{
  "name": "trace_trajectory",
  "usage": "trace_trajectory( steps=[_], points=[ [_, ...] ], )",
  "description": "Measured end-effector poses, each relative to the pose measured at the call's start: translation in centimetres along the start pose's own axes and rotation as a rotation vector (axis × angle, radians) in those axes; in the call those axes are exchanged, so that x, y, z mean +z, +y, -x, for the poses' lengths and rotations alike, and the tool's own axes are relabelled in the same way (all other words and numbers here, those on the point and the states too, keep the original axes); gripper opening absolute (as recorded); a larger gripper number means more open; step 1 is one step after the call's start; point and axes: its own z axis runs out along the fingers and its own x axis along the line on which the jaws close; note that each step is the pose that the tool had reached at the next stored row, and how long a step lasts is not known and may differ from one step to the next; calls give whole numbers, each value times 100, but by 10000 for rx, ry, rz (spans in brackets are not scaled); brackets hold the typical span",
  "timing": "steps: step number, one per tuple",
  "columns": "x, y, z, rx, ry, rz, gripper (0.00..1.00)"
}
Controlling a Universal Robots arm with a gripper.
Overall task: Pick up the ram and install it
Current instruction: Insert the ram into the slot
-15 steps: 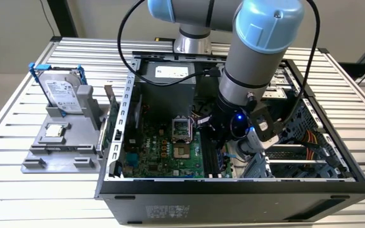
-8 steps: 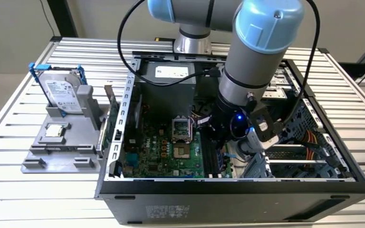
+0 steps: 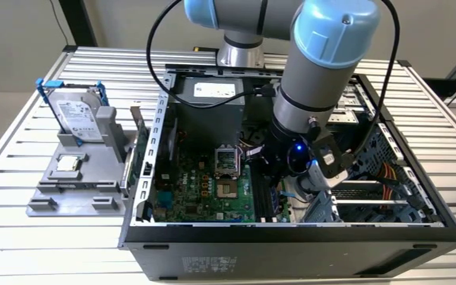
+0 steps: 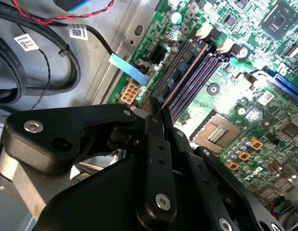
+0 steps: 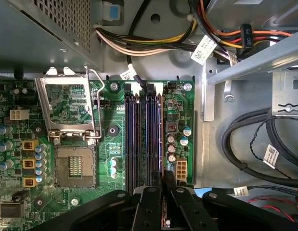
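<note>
My gripper (image 5: pixel 164 190) is down inside the computer case (image 3: pixel 291 234), right over the long black memory slots (image 5: pixel 139 139) beside the empty processor socket (image 5: pixel 75 166); my fingers (image 4: pixel 156 130) are pinched nearly shut on the ram (image 4: pixel 182 72), a thin stick held on edge so it lines up with the outer slot and can push straight in.

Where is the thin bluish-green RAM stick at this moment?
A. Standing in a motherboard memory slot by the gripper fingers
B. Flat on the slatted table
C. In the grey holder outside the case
A: the thin bluish-green RAM stick stands edge-on in a long memory slot, the black gripper at its end.
</note>
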Motion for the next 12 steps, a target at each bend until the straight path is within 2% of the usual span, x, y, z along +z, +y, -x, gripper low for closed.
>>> trace_trajectory(
  steps=[12],
  points=[
    [0,22,-1,0,1,-1,0]
  ],
)
